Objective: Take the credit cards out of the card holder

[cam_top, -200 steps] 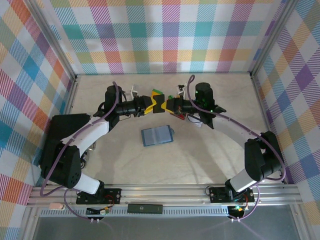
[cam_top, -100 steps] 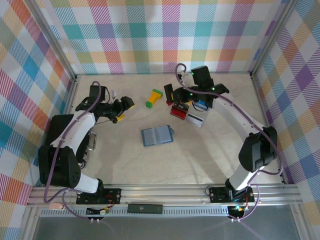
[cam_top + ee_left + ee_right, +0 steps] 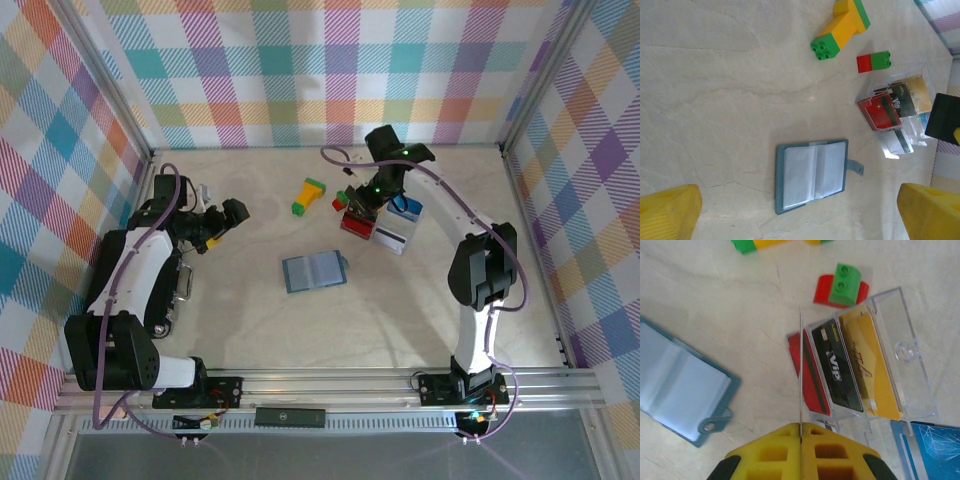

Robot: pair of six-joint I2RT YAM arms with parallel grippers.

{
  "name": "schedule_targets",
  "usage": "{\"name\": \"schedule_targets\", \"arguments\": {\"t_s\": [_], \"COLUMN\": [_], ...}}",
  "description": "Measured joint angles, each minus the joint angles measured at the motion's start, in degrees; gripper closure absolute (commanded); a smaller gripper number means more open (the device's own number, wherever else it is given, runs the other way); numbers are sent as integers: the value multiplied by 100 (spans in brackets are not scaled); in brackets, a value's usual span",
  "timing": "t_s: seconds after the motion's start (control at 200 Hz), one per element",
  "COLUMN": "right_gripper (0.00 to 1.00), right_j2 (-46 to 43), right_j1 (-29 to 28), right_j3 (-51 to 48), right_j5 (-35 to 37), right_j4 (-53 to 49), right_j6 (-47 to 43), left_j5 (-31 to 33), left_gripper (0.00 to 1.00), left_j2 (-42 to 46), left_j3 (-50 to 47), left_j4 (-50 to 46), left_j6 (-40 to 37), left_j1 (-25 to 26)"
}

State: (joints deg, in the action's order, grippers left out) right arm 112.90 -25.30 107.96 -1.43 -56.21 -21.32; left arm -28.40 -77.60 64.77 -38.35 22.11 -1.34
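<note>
Card holder (image 3: pixel 812 175) looks emptied, right tool (image 3: pixel 801 432) pinches one card (image 3: pixel 800 365) edge-on over the clear case (image 3: pixel 907 315), left tool (image 3: pixel 225 225) released.

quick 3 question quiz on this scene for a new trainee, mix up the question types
1. True or false: the card holder lies open on the table.
2. What does the right gripper pinch? A) a thin card seen edge-on; B) the card holder; C) nothing.
3. Fill in: the left gripper has its jaws ____.

Key: 1 true; 2 A; 3 open.
</note>
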Motion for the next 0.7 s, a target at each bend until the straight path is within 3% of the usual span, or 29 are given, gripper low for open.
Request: {"name": "schedule_targets", "arguments": {"t_s": [0.7], "right_gripper": [100], "right_j2": [1010], "right_j1": [0], "right_j3": [754], "right_j5": [728], "right_j4": [-527], "right_j6": [-1176], "left_j5": [-323], "left_gripper": [0], "left_j2": [0], "left_j3": [-107], "left_j4": [203], "left_j6": [-170], "left_j1": [-4]}}
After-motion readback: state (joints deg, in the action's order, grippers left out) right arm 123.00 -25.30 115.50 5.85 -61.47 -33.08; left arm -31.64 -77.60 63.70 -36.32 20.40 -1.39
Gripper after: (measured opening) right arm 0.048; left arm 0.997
